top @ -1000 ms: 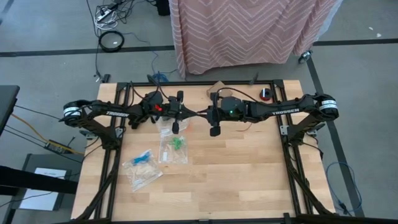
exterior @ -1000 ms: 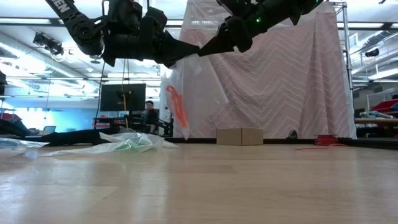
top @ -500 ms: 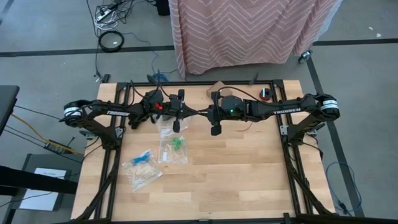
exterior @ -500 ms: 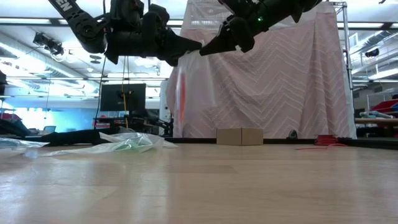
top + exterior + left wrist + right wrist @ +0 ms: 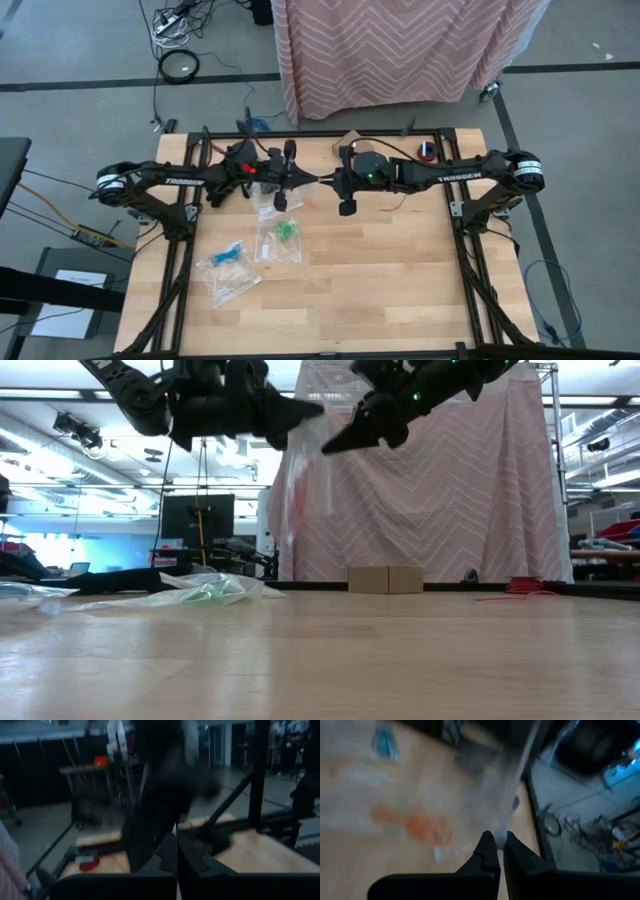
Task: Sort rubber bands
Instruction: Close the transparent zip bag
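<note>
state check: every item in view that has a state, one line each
left claw: shut on the held zip bag's top edge, raised above the table
right claw: shut on the same edge, facing the left claw
held zip bag: hanging in the air between both claws, orange rubber bands inside
green-band bag: lying flat on the table
blue-band bag: lying flat on the table, crumpled

Both arms reached inward, raised above the bench. The left gripper [image 5: 305, 180] and right gripper [image 5: 322, 180] were slightly apart, the left one higher, fingers closed.
</note>
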